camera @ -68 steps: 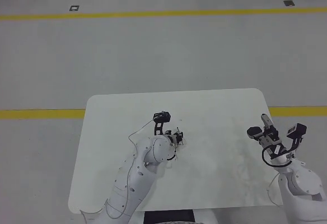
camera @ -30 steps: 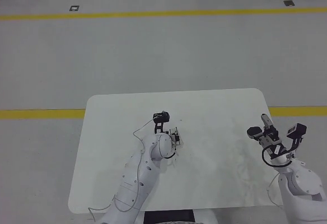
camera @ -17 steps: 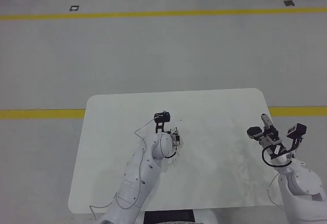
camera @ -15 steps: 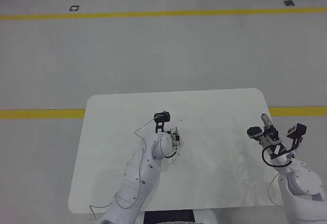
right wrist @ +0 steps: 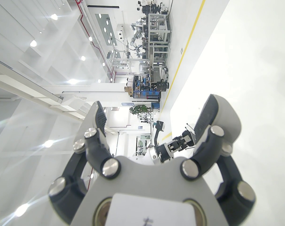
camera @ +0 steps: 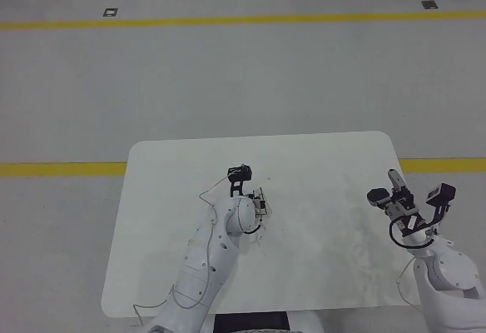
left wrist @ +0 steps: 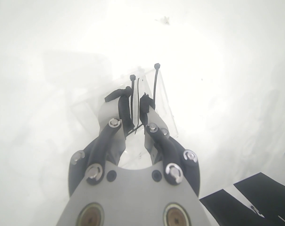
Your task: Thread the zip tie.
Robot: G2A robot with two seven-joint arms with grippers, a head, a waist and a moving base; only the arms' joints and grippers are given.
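My left gripper (left wrist: pixel 135 105) reaches down into a small clear holder (left wrist: pixel 163 104) near the middle of the white table (camera: pixel 326 158). Its black-taped fingers (left wrist: pixel 123 109) stand close together on a black zip tie (left wrist: pixel 132 95) that stands upright between them. A second zip tie (left wrist: pixel 156 83) stands just outside one finger. In the top view the left gripper (camera: pixel 260 202) is small and dark. My right gripper (right wrist: pixel 154 106) is open and holds nothing. It is raised above the table's right edge (camera: pixel 386 190), far from the holder.
A small speck of debris (left wrist: pixel 165 20) lies on the table beyond the holder. White tabletop stretches between the two arms and toward the far edge. A yellow floor line (camera: pixel 52 169) runs behind the table.
The left arm has shifted slightly, its gripper drawing a little toward the table's far left over the holder. The right arm has not moved.
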